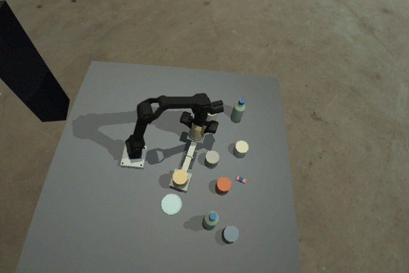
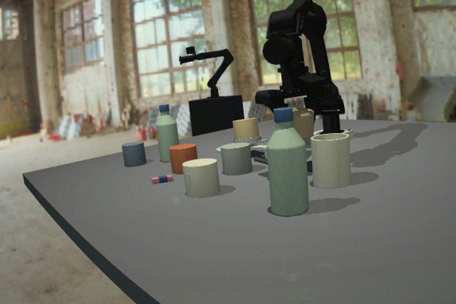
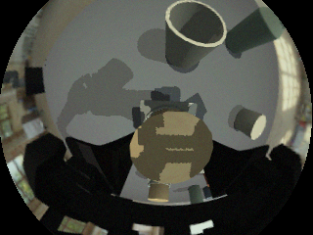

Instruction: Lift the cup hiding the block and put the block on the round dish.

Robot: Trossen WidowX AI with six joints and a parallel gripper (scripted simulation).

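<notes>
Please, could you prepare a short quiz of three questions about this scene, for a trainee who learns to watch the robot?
1. True or false: the round dish has a cup standing on it.
2. Which colour are the caps of the two green bottles?
a) red
b) blue
c) white
3. Fill in: the claw is closed on a ____.

Key: 1. false; 2. b; 3. cup
</notes>
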